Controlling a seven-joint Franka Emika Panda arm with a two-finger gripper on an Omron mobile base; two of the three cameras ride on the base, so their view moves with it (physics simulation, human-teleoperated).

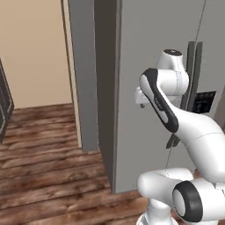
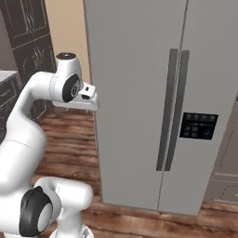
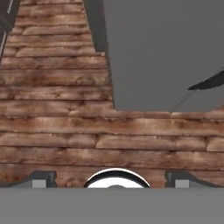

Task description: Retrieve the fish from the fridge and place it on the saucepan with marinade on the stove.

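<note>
The tool [image 3: 109, 178] hangs wide open, empty, pointing down at the wooden floor [image 3: 57, 109] just before the fridge [image 2: 139, 93]. Both fridge doors are shut, so the fish presumably lies inside, hidden. Judged small and slim, it is likely light and slippery, best pinched across its middle.
</note>
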